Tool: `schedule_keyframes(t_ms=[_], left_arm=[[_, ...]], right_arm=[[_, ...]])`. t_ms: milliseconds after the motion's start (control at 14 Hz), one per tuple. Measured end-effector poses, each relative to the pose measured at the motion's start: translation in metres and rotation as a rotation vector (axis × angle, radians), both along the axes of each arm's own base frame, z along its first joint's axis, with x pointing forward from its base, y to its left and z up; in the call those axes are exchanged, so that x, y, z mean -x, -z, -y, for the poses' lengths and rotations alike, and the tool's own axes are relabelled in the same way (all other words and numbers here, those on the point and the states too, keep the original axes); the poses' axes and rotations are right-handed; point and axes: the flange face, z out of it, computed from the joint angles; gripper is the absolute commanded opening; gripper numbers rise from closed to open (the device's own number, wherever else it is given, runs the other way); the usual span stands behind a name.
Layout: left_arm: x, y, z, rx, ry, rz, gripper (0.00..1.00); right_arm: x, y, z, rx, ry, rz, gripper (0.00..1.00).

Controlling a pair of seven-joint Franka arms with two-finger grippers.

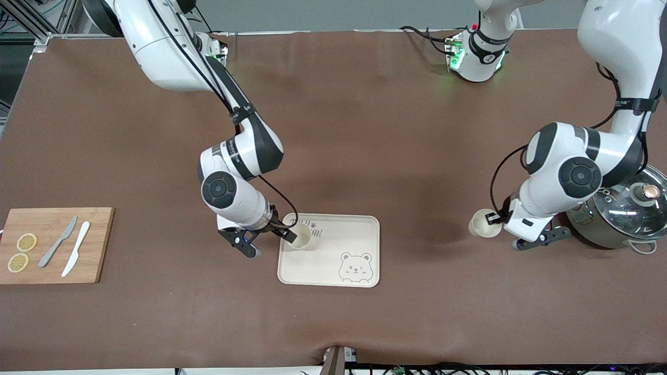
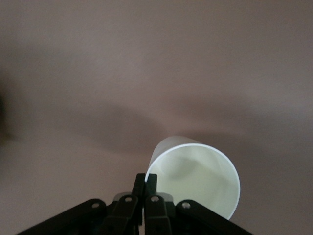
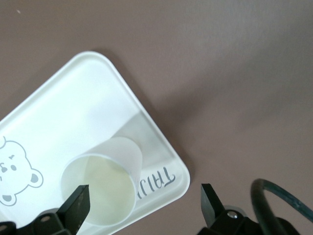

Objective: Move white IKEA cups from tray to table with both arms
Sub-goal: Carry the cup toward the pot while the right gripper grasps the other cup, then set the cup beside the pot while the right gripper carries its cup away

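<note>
My right jaws (image 1: 288, 233) stand spread wide at the tray's (image 1: 359, 229) corner nearest my right arm's base, one finger (image 3: 78, 205) on either side of the rim of a cup (image 1: 300, 236) that stands upright in the tray, right beside the lettering printed there. From my right wrist view the fingers look clear of the cup wall, though I cannot be sure that the one over the rim is not touching it. The tray lies flat on the brown worktop (image 1: 365, 130), its bear drawing (image 1: 355, 267) at the corner nearest the front camera, toward my left arm's end. My left jaws (image 1: 501, 216) are pressed together on the rim of the second cup (image 1: 484, 223), pinching the wall between them; in my left wrist view the two fingertips (image 2: 145, 181) meet at the cup's edge with its open mouth facing the camera. This cup hangs above bare worktop, between the tray and a steel pot (image 1: 620, 213) with a glass lid that stands toward my left arm's end. A shadow on the worktop lies between it and the tray. At my right arm's end of the worktop lies a wooden board (image 1: 54, 245) carrying two lemon slices (image 1: 22, 252), a grey knife (image 1: 58, 241) and a white knife (image 1: 76, 255) side by side.
</note>
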Motion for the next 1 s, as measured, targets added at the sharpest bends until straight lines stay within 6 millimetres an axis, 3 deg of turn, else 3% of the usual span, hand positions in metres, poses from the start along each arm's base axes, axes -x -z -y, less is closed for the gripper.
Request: schedule_keyframes(t_ms=[143, 286, 357, 429, 500, 571, 786, 857, 1000], left_arm=[[0.011, 0.021, -0.011, 0.003, -0.009, -0.026, 0.00], [0.020, 0.037, -0.011, 0.009, -0.009, -0.035, 0.00], [0.022, 0.043, -0.014, 0.014, -0.013, -0.036, 0.12], [0.023, 0.049, -0.018, 0.020, -0.020, -0.036, 0.49], [0.023, 0.054, -0.021, 0.027, -0.026, -0.034, 0.93], [0.022, 0.059, -0.025, 0.033, -0.033, -0.032, 1.00], [0.015, 0.053, -0.028, 0.040, -0.040, -0.004, 1.00], [0.011, 0.041, -0.027, 0.039, -0.040, 0.022, 1.00], [-0.003, -0.001, -0.030, 0.026, -0.045, 0.092, 1.00]], right_arm=[[0.004, 0.002, -0.006, 0.001, 0.008, -0.004, 0.60], [0.006, 0.005, -0.009, 0.004, 0.006, -0.009, 0.51], [0.006, 0.010, -0.010, 0.007, 0.005, -0.014, 0.44], [0.006, 0.016, -0.010, 0.008, 0.005, -0.016, 0.38], [0.006, 0.020, -0.011, 0.006, 0.006, -0.009, 0.19], [0.006, 0.024, -0.013, 0.004, 0.005, -0.002, 0.01], [0.008, 0.027, -0.019, 0.003, -0.002, 0.002, 0.00], [0.008, 0.025, -0.019, 0.001, -0.002, 0.005, 0.00], [0.005, 0.020, -0.021, -0.004, -0.002, 0.015, 0.00]])
